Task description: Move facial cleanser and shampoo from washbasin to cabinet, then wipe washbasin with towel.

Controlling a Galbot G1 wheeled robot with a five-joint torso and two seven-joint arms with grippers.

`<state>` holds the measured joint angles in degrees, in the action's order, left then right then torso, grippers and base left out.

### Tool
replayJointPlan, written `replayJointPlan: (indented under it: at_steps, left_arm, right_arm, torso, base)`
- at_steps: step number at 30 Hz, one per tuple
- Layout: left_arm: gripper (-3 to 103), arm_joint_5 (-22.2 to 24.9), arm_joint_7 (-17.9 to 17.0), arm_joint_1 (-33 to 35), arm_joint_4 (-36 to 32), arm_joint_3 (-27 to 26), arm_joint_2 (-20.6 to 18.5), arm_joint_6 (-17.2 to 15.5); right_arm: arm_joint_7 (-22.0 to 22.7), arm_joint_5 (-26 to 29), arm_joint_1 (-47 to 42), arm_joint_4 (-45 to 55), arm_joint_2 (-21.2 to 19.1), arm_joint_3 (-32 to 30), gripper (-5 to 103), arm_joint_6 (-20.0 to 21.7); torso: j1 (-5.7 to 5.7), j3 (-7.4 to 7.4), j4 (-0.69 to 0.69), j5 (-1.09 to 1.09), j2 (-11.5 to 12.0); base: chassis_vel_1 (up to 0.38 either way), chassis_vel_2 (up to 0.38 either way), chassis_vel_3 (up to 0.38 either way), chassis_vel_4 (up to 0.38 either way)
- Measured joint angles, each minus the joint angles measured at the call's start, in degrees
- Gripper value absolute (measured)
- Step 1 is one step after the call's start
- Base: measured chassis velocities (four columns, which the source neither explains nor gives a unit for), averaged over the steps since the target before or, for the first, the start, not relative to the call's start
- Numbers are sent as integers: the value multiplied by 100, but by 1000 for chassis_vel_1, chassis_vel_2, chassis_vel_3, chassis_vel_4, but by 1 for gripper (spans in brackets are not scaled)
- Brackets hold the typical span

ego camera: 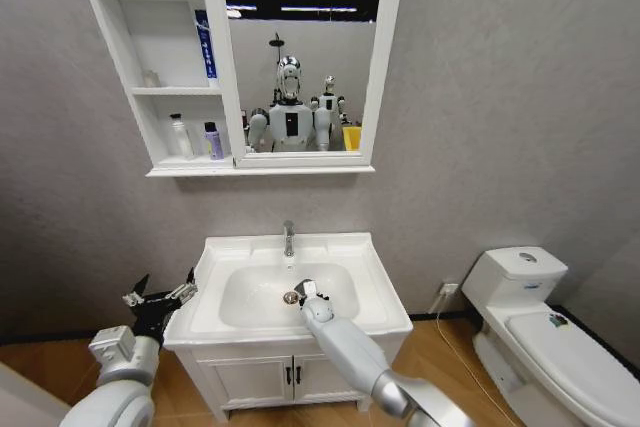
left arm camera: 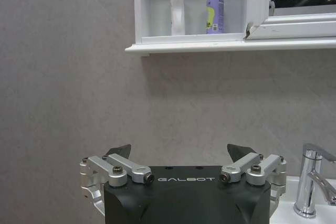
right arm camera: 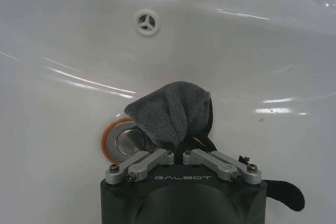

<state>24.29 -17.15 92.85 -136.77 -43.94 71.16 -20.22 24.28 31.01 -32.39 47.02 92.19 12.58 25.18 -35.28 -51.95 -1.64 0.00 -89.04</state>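
Note:
The towel [right arm camera: 173, 111], a dark grey cloth, is bunched in my right gripper [right arm camera: 178, 149], which is shut on it. It rests on the bowl of the washbasin [right arm camera: 63, 103], right beside the round metal drain [right arm camera: 123, 140]. From the head view, my right gripper [ego camera: 302, 293] is down inside the washbasin [ego camera: 375, 282] below the tap [ego camera: 289, 237]. A white bottle [ego camera: 180, 135] and a purple bottle [ego camera: 213, 140], the facial cleanser and shampoo, stand on the lowest shelf of the cabinet [ego camera: 160, 162]. My left gripper [ego camera: 160, 297] hangs open and empty beside the washbasin's left edge.
A white toilet [ego camera: 540, 327] stands to the right on the wooden floor. The two-door vanity [ego camera: 290, 377] sits under the basin. A blue tube [ego camera: 204, 47] leans on the cabinet's middle shelf. The left wrist view has both bottles [left arm camera: 177, 8] [left arm camera: 214, 10] above my left gripper [left arm camera: 181, 153].

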Motion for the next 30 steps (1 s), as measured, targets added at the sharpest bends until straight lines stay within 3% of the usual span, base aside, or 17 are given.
replayJointPlan:
  at_steps: [10, 16, 24, 30]
  left_arm:
    - [100, 0, 0, 0, 0, 0, 0, 0]
    - [100, 0, 1, 0, 0, 0, 0, 0]
    - [100, 0, 0, 0, 0, 0, 0, 0]
    - [100, 0, 1, 0, 0, 0, 0, -1]
  right_arm:
    - [-515, -154, 197, -545, 24, 23, 2, -477]
    - [-594, -197, 206, -552, 9, 29, 2, -586]
    - [-439, -55, 101, -126, -2, 73, 2, -453]
    - [-281, 506, 14, 302, -29, -2, 2, -175]
  torso:
    - [1, 2, -1, 0, -1]
    - [0, 0, -3, 0, -1]
    - [-2, -3, -3, -1, 2]
    - [-1, -1, -1, 0, 2]
  base:
    - [0, 0, 0, 0]
    - [0, 0, 0, 0]
    - [0, 0, 0, 0]
    - [0, 0, 0, 0]
